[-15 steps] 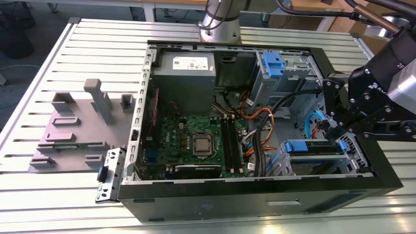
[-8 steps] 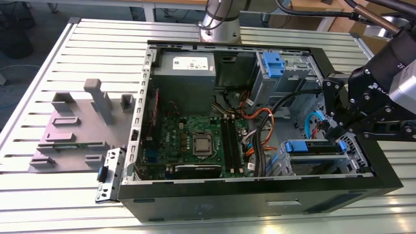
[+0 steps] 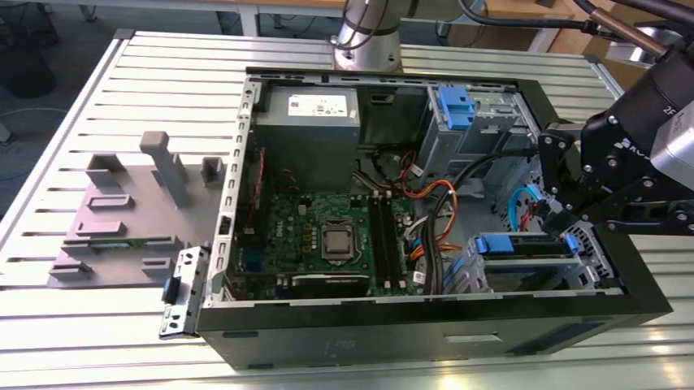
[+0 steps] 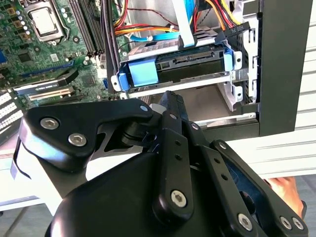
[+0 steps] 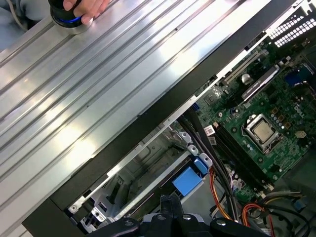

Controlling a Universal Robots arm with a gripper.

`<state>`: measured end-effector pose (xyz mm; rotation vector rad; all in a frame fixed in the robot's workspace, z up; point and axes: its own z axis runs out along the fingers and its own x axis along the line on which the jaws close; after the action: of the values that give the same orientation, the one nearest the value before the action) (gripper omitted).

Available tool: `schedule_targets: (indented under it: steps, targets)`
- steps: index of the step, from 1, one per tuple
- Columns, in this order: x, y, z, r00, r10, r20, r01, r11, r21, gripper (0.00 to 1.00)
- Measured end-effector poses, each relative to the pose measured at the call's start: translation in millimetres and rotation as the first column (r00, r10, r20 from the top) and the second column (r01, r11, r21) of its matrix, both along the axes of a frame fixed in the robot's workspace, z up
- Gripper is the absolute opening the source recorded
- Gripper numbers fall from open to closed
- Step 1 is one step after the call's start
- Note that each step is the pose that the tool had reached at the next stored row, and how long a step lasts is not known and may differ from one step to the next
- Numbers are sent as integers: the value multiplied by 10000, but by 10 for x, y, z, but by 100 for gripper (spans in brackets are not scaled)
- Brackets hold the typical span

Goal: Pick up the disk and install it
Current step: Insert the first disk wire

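The disk [image 3: 521, 246] lies flat in the drive bay at the near right corner of the open computer case [image 3: 434, 337]. It is a dark body in a blue carrier frame, and its blue handle faces the motherboard. In the second wrist view the disk [image 4: 197, 58] sits in the bay with cables running over it. The first wrist view shows the blue handle of the disk [image 5: 187, 180]. My black gripper [image 3: 555, 218] hangs just above the bay by the case's right wall, shut with nothing seen in it. In both wrist views the gripper [image 4: 169, 100] [image 5: 168, 200] points at the bay.
The case holds a green motherboard [image 3: 325, 236], a grey power-supply box [image 3: 309, 122], orange and blue cables [image 3: 440, 203] and a second blue carrier [image 3: 456, 106] at the back. A grey fixture [image 3: 130, 211] stands on the slatted table. A person's hand [image 5: 81, 10] rests on a round device.
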<state>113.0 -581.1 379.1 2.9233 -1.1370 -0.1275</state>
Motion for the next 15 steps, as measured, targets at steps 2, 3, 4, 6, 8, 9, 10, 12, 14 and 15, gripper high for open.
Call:
schedule_targets:
  steps: [2, 3, 4, 6, 8, 9, 10, 12, 14, 15]
  targets:
    - [0, 0, 0, 10000, 26, 0, -26, 10000, 0, 11]
    - [0, 0, 0, 10000, 38, 0, -38, 10000, 0, 11]
    - [0, 0, 0, 10000, 50, 0, -50, 10000, 0, 11]
    - [0, 0, 0, 10000, 94, 0, -94, 10000, 0, 11]
    - [0, 0, 0, 9999, 118, 0, -118, 9999, 0, 11]
    - [0, 0, -1, 9999, 130, 0, -130, 9999, 0, 11]
    - [0, 0, -1, 9999, 143, 0, -143, 9999, 0, 11]
    - [0, 0, -1, 9999, 166, 0, -166, 9999, 0, 11]
    - [0, 0, 0, 9998, 190, 0, -190, 9998, 0, 11]
    - [0, 0, -1, 9998, 201, 0, -201, 9998, 0, 11]
